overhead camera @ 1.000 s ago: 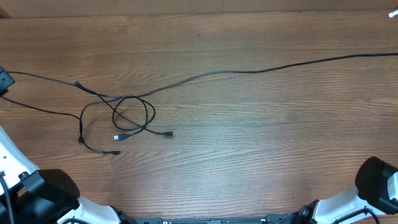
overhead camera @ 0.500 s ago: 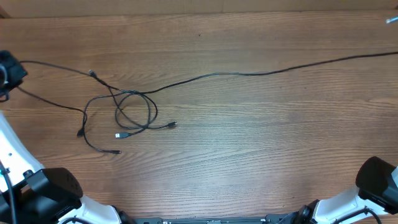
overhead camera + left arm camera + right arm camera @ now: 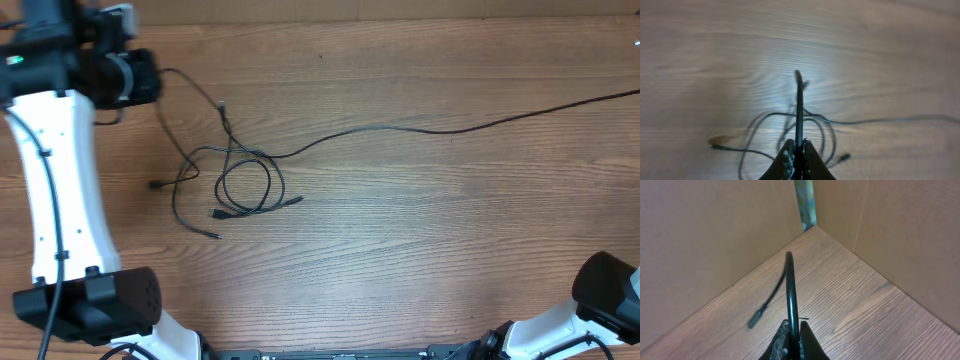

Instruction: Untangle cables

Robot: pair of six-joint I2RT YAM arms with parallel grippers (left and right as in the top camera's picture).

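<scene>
The cables (image 3: pixel 246 185) lie as a knot of thin black loops left of the table's middle, with small plug ends (image 3: pixel 296 201) sticking out. One strand rises from the knot to my left gripper (image 3: pixel 150 77) at the far left, raised above the table. In the left wrist view that gripper (image 3: pixel 799 148) is shut on this strand (image 3: pixel 799 105), with the loops (image 3: pixel 810 125) below it. A long strand (image 3: pixel 450 128) runs from the knot to the right edge. My right gripper (image 3: pixel 792 329), outside the overhead view, is shut on a black cable (image 3: pixel 790 280) whose plug end (image 3: pixel 754 322) hangs in the air.
Brown cardboard walls (image 3: pixel 715 225) meet in a corner close ahead of the right gripper. The left arm's white link (image 3: pixel 60 180) stretches along the table's left side, and both arm bases (image 3: pixel 608 292) sit at the near edge.
My left arm has swung in from the left edge toward the right, drawing its strand along. The knot has slid right and its loops have bunched closer. The right gripper's hold looks unchanged.
</scene>
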